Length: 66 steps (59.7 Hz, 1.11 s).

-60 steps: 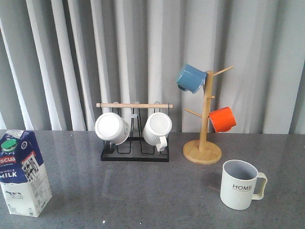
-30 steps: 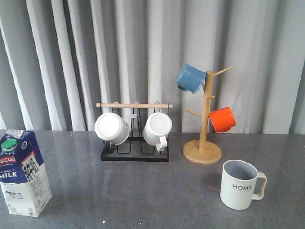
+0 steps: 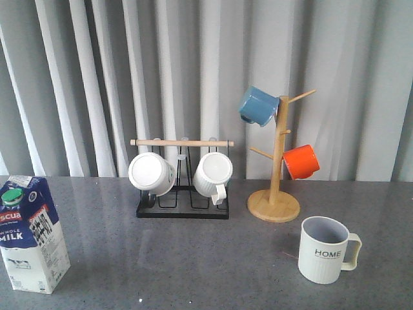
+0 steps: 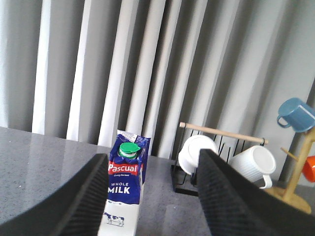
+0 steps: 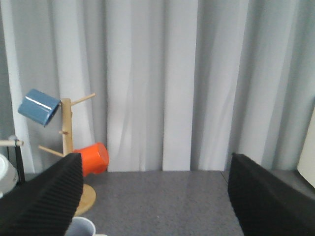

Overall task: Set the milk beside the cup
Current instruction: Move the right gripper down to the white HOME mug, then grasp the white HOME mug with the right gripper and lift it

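Note:
The milk (image 3: 32, 236), a blue-and-white gable-top carton with a green cap, stands upright at the table's front left. The cup (image 3: 324, 248), an off-white ribbed mug marked "HOME", sits at the front right with its handle pointing right. Neither gripper shows in the front view. In the left wrist view my left gripper (image 4: 152, 196) is open, and the milk (image 4: 125, 182) stands ahead of it, close to one finger (image 4: 83, 196), untouched. My right gripper (image 5: 155, 196) is open over bare table. Only the rim of the cup (image 5: 81, 227) shows beside its finger.
A black wire rack (image 3: 182, 205) with a wooden bar holds two plain white mugs behind the table's middle. A wooden mug tree (image 3: 276, 168) carries a blue mug (image 3: 258, 106) and an orange mug (image 3: 302, 161) behind the cup. Grey curtains hang along the back.

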{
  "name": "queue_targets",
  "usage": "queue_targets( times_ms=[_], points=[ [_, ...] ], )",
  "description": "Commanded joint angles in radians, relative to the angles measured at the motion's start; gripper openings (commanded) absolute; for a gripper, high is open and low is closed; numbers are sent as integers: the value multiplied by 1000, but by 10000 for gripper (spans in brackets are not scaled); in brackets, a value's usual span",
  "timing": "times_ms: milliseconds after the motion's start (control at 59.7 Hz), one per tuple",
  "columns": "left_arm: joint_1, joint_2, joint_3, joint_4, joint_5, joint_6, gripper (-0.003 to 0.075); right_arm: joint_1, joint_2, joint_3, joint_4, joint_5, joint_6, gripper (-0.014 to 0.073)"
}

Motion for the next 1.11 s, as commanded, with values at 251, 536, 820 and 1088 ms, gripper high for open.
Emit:
queue_targets(
  times_ms=[251,536,820,1088],
  points=[
    [-2,333,-360,-1,88,112,398,-4,244,-184,280,184,-305,565],
    [-2,340,-364,-1,72,112,398,-4,481,-184,324,249,-310,516],
    [-2,340,-364,-1,75,112,398,-4,701,-183,328,236,-320,515],
    [-2,340,-364,-1,76,112,398,-4,827,-183,351,171,-330,515]
  ],
)
